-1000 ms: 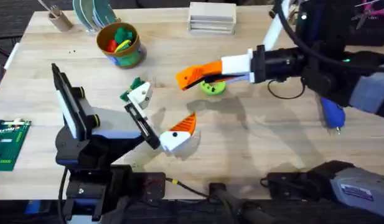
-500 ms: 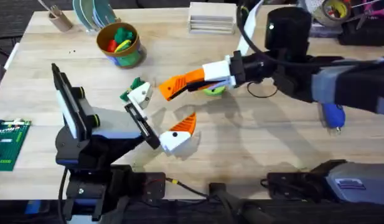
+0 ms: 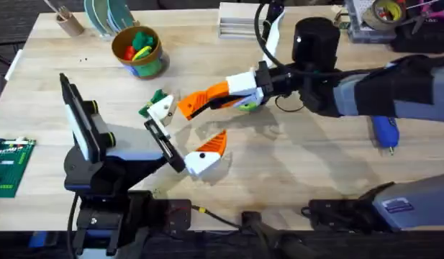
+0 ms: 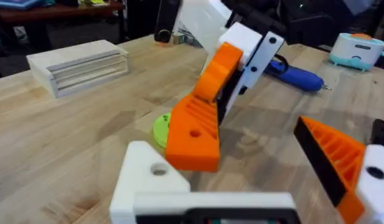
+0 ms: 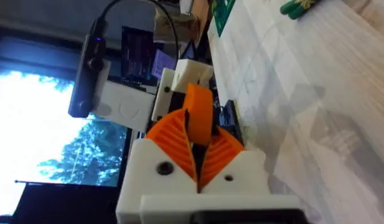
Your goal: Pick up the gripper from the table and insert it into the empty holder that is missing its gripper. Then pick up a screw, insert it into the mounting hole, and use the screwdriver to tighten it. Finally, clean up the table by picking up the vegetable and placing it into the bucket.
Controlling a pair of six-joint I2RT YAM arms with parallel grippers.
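My right gripper [image 3: 191, 105] reaches across the middle, shut on the orange wedge-shaped gripper [image 5: 198, 115] [image 4: 193, 132]. The wedge's low end hangs just beside the white empty holder [image 3: 164, 109] [image 4: 148, 180] of my left gripper [image 3: 187, 131], which stands open; its other finger carries an orange pad [image 4: 333, 160]. I cannot tell whether wedge and holder touch. The dark-green vegetable [image 3: 154, 100] lies right behind the holder. At the back left stands the bucket [image 3: 139, 52] with toys inside. The blue screwdriver [image 3: 384, 132] lies at the right. A screw is out of view.
A bright-green disc [image 3: 245, 105] lies under the right gripper's wrist. A white stack [image 3: 245, 19] sits at the back middle, a tan cup [image 3: 68, 22] and plates [image 3: 109, 14] at the back left, and a green board [image 3: 8, 166] at the left edge.
My right arm has swung left with the orange gripper in its fingers, from over the green disc to beside the left arm's white holder. The left arm has stayed still.
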